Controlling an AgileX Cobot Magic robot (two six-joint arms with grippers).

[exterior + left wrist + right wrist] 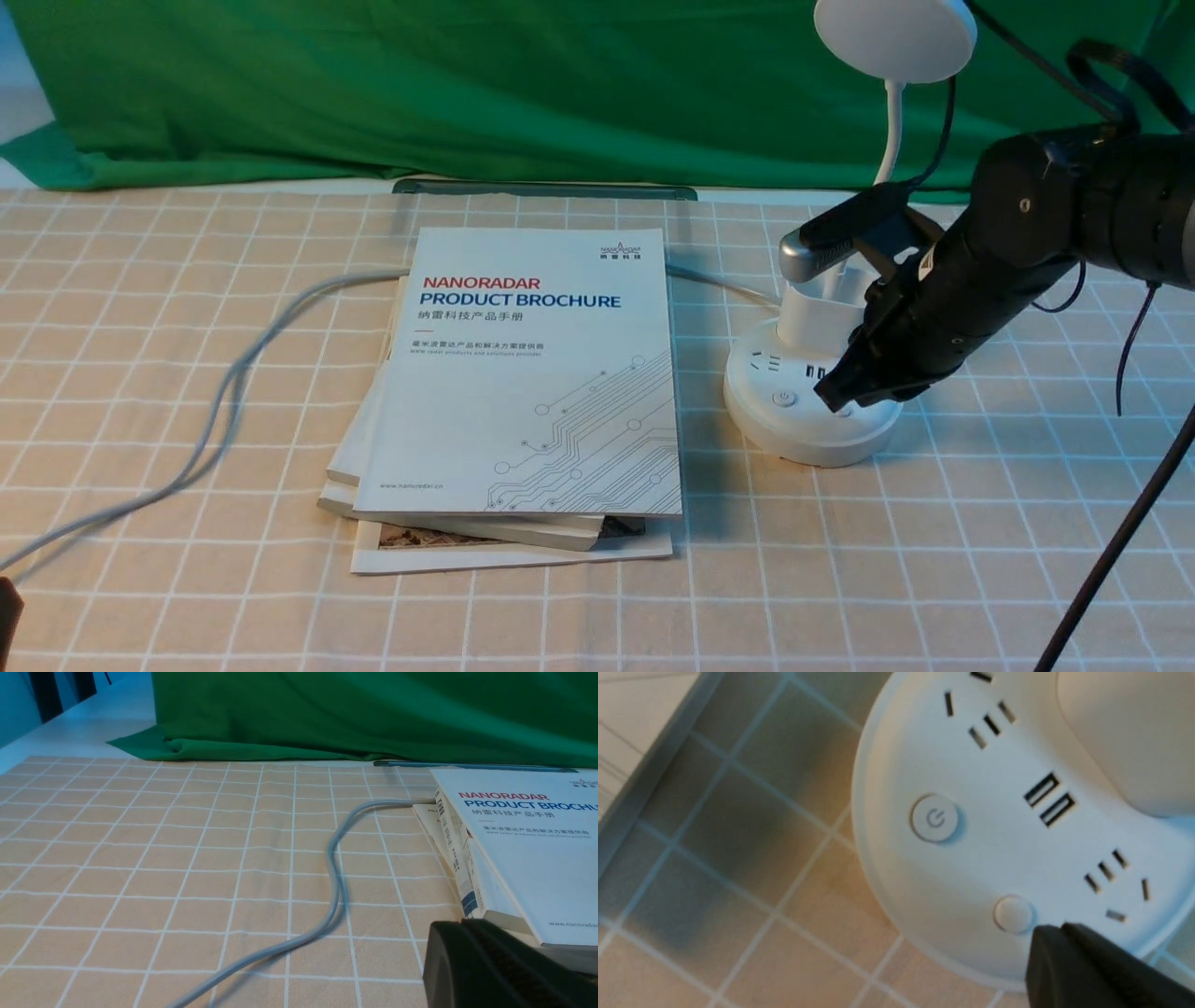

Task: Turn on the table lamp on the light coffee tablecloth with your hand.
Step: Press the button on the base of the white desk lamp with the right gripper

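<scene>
The white table lamp (810,397) stands on the light coffee tablecloth (140,308) at the right, its disc head (894,35) unlit at the top edge. My right gripper (829,394) is shut and empty, its tip low over the round base. In the right wrist view the tip (1057,933) sits just beside the plain round button (1013,913); the power-symbol button (934,818) is further off. I cannot tell whether the tip touches the base. My left gripper (460,926) is shut and empty, low over the cloth near the front left edge.
A stack of brochures (527,392) lies left of the lamp. The lamp's grey cord (224,392) runs from under them across the cloth to the left edge. A green cloth (467,84) hangs at the back. A black cable (1111,551) crosses the right front.
</scene>
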